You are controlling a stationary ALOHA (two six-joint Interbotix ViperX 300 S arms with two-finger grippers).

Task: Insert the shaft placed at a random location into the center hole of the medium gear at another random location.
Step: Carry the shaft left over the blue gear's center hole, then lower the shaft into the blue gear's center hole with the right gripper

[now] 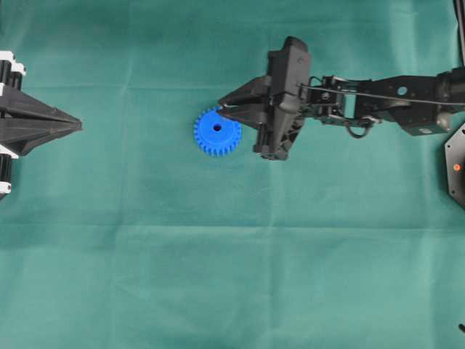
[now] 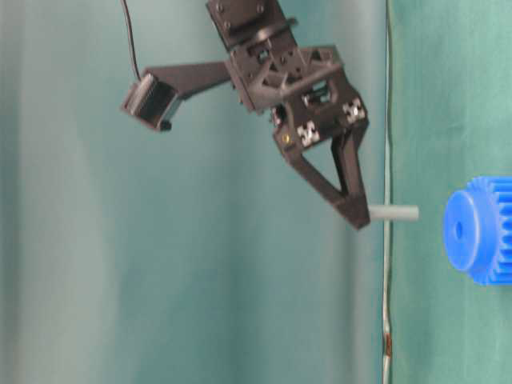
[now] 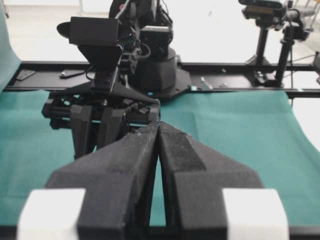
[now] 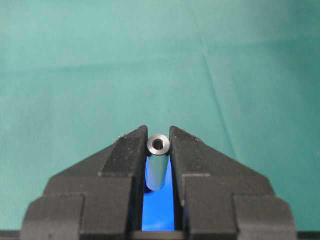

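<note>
The medium gear lies flat on the green cloth, bright blue, with its center hole dark and open. My right gripper hovers over the gear's far right rim, shut on the shaft, a short grey metal pin. In the table-level view the shaft sticks out of the fingertips toward the gear, with a gap to the hub and a little off line from the center hole. Blue of the gear shows between the jaws. My left gripper rests shut at the left edge, empty.
Green cloth covers the table. The right arm reaches in from the right edge. In the left wrist view the left gripper faces the right arm and the black frame rail behind it.
</note>
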